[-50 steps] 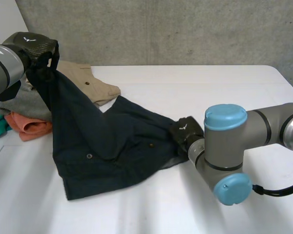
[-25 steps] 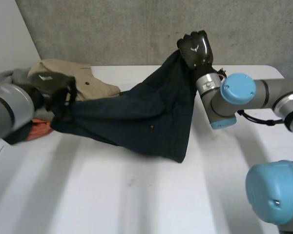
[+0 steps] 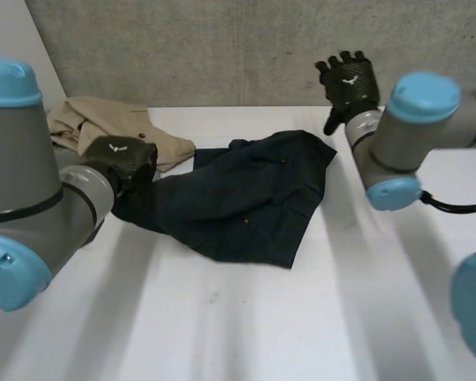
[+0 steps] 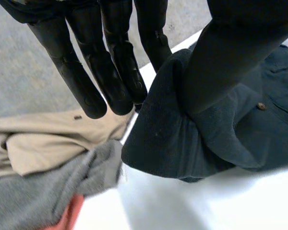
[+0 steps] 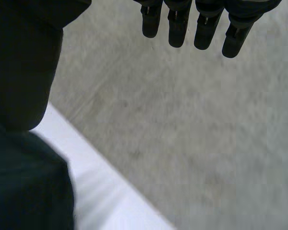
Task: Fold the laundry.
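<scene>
Left hand [image 3: 125,157]: thumb and fingers pinch a bunched edge of the navy garment [image 3: 246,194]; I read it as a firm hold. The rest of the garment lies rumpled on the white surface [image 3: 246,317], spreading from that hand toward the right hand [image 3: 349,79]. Right hand is raised clear of the cloth, fingers straight and spread, holding nothing. A beige garment [image 3: 115,123] lies just beyond the left fingertips.

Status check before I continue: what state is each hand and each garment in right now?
left hand, shut on the edge of the dark blue garment, pinched between thumb and straight fingers.
right hand, open, up off the table, holding nothing.
dark blue garment, rumpled on the table, unfolded.
tan garment, crumpled, unfolded.
grey garment, bunched up.
</scene>
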Controlling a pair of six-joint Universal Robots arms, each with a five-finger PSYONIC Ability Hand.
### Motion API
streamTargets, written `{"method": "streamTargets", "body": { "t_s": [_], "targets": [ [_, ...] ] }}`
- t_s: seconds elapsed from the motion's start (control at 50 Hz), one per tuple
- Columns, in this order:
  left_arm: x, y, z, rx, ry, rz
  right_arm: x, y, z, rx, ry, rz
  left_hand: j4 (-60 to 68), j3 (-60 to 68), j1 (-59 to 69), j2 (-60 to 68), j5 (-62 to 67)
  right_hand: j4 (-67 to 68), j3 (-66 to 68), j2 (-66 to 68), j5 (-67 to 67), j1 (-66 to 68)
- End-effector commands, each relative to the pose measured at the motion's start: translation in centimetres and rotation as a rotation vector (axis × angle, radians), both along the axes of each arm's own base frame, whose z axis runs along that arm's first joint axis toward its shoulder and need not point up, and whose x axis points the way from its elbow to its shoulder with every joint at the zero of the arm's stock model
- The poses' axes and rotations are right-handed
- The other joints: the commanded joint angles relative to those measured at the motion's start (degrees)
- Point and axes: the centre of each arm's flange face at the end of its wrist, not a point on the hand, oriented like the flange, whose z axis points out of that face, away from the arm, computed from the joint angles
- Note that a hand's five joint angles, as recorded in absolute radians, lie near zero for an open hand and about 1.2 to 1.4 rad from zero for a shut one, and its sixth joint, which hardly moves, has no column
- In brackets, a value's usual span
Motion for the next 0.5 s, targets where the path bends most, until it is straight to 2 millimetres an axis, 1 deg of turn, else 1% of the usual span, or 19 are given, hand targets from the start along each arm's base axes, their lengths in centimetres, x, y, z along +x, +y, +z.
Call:
{"method": "streamTargets", "body": {
  "t_s": [0.02,0.04,0.06,0.12,0.14,0.2,0.22,0.28,0.3,0.38,0.44,0.5],
  "targets": [
    [-0.4,-0.7,1.2,-0.05,-0.004,-0.014,-3.0,6.8,1.7,0.366,-0.009,-0.05,8.2,8.2,5.6,8.2,6.3,-2.0,-1.9,-1.8,-2.8,-2.6],
    [-0.4,-0.8,1.3,-0.055,-0.004,-0.014,-3.0,7.8,1.2,0.427,-0.02,-0.033,8.0,8.0,5.5,8.0,6.1,-2.0,-1.9,-1.8,-2.8,-2.6],
    [-0.5,-1.0,1.3,-0.058,-0.007,-0.014,-2.9,9.9,0.5,0.537,-0.042,0.013,8.0,8.0,5.5,8.0,6.1,-2.0,-1.9,-1.8,-2.8,-2.6],
    [-0.6,-1.4,1.2,-0.061,-0.007,-0.012,-2.5,12.7,-1.5,0.699,-0.067,0.09,8.0,8.0,5.5,8.0,6.1,4.0,4.1,4.2,3.2,3.5],
    [-0.6,-1.6,1.3,-0.062,-0.006,-0.011,-2.1,14.0,-2.9,0.767,-0.078,0.13,8.0,8.0,5.5,8.0,6.1,7.5,7.6,7.7,6.8,7.0],
    [-0.8,-1.8,1.2,-0.064,-0.002,-0.015,-1.6,15.7,-4.8,0.824,-0.079,0.169,8.0,8.0,5.5,8.0,6.1,10.1,10.2,10.3,9.3,9.5],
    [-0.8,-1.9,1.1,-0.06,-0.001,-0.018,-1.2,16.4,-6.0,0.82,-0.077,0.175,8.0,8.0,5.5,8.0,6.1,13.1,13.2,13.3,12.3,12.5],
    [-1.0,-2.0,1.0,-0.058,0.001,-0.023,-0.7,16.9,-7.7,0.792,-0.078,0.164,8.0,8.0,5.5,8.0,6.1,16.1,16.2,16.3,15.4,15.6],
    [-1.0,-2.0,1.0,-0.057,0.002,-0.025,-0.4,17.0,-8.5,0.765,-0.078,0.147,8.0,8.0,5.5,8.0,6.1,18.6,18.8,18.8,17.9,18.1],
    [-1.1,-2.1,1.0,-0.059,0.005,-0.027,0.1,17.1,-9.7,0.695,-0.083,0.106,8.0,8.0,5.5,8.0,6.1,23.0,23.1,23.2,22.3,22.5],
    [-1.0,-2.1,1.0,-0.061,0.006,-0.026,0.6,17.4,-10.2,0.671,-0.086,0.099,8.0,8.0,5.5,8.0,6.1,23.0,23.1,23.2,22.3,22.5],
    [-1.0,-2.2,1.0,-0.062,0.007,-0.024,1.0,17.5,-11.1,0.663,-0.078,0.099,8.0,8.0,5.5,8.0,6.1,23.4,23.5,23.6,22.6,22.8]
  ]
}}
